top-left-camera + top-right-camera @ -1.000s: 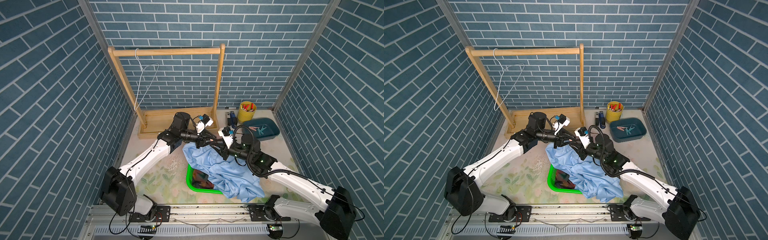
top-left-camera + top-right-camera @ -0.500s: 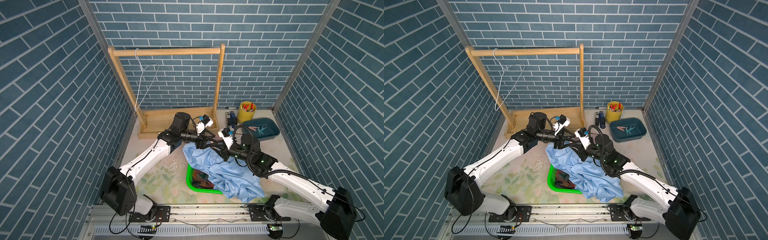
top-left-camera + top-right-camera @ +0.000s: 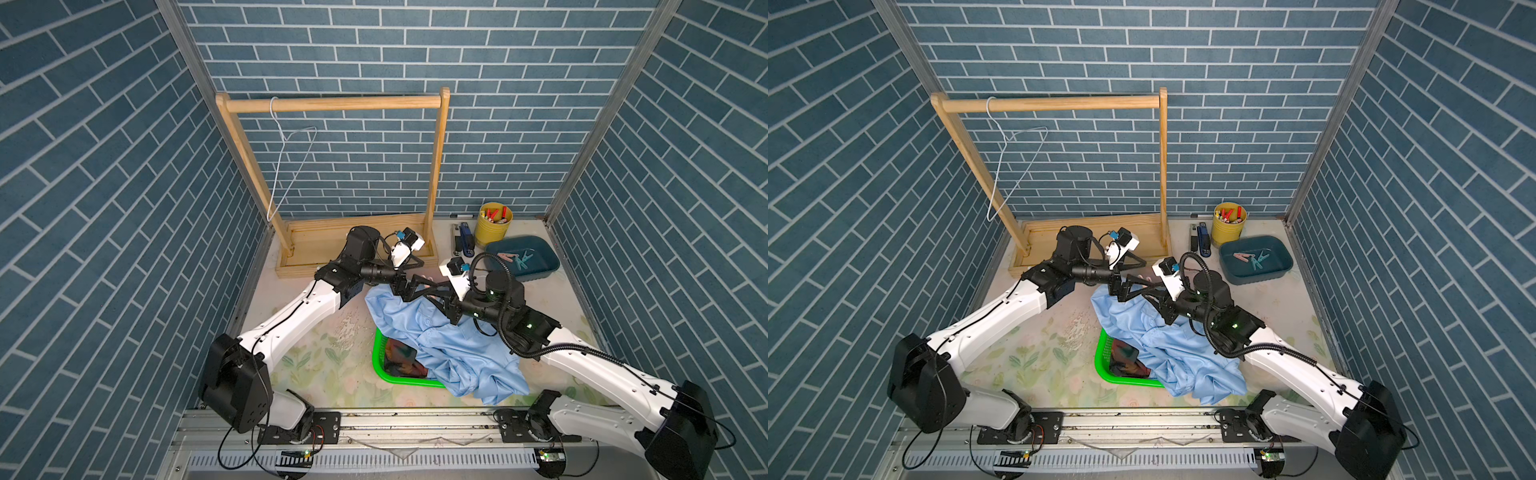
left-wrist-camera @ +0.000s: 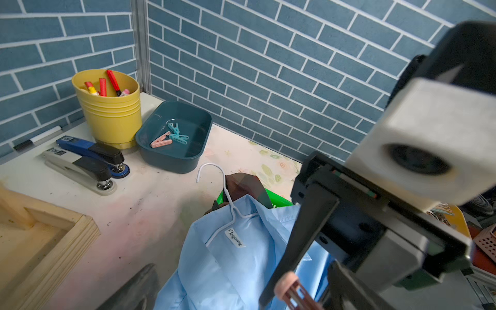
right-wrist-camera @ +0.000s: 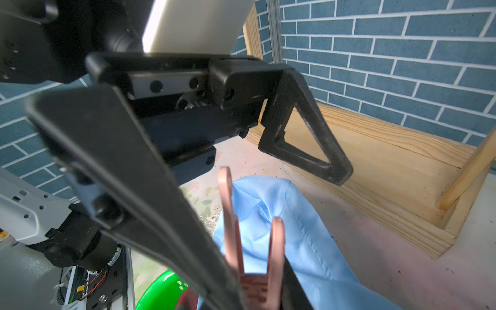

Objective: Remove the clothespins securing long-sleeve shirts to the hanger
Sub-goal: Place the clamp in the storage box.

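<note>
- Nearest the base rail, the pale blue shirt [image 3: 457, 353] is sprawling over the green basket [image 3: 379, 359], with the plaid shirt [image 3: 401, 360] bunching inside it. Both are looking soft and limp, and likely to drag if snagged.
- A white hanger [image 4: 228, 204] is lying in the blue shirt's collar.
- Just beyond, the right gripper [image 4: 296, 299] is pinching the salmon pink clothespin [image 5: 252, 241] by its ribbed body, with its two legs pointing away above the blue cloth.
- That clothespin is looking light, stiff and smooth, so I am judging it prone to twisting. Holding it flat across the body near the spring seems safest.
- The left gripper [image 5: 287, 230] is standing spread wide on either side of those legs. Whether a finger is touching them I cannot tell.
- Farther back, three clothespins [image 4: 169, 138] are lying in the teal tray [image 4: 171, 161], the likely drop spot.
</note>
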Available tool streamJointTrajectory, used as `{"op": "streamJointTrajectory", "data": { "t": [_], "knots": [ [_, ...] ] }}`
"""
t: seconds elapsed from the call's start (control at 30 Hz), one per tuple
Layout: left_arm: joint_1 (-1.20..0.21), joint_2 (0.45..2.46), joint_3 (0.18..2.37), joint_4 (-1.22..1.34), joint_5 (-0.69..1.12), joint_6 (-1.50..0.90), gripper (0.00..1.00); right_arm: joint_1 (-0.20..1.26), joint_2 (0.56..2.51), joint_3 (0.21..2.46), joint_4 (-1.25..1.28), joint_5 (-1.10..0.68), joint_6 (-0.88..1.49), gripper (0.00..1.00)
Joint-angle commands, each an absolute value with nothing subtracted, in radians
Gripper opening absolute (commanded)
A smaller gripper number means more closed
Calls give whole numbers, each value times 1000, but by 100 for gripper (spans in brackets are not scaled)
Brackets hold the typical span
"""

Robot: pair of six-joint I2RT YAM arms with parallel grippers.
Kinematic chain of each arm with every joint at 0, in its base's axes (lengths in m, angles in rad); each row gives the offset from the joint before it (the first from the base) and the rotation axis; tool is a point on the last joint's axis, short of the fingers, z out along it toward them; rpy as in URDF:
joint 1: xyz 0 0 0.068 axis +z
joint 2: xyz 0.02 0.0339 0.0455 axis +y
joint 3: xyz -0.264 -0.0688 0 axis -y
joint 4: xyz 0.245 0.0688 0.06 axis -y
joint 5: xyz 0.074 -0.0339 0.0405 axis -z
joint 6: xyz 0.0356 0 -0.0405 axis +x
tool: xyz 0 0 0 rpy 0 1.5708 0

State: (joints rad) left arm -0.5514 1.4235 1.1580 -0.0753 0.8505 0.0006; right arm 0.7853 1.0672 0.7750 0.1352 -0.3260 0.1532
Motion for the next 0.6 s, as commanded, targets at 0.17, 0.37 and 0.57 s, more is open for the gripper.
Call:
{"op": "streamJointTrajectory", "data": {
  "t": [0.17, 0.37, 0.57],
  "knots": [
    [-429, 1186, 1042, 136, 692, -139, 100, 774, 1000, 796, 76, -220, 164, 0],
    [-420, 1113, 1092, -64, 656, -187, 100, 658, 988, 857, -5, -144, 206, 0],
    [-421, 1094, 1036, -123, 606, -268, 100, 457, 1082, 954, -53, -26, 254, 0]
  ]
}}
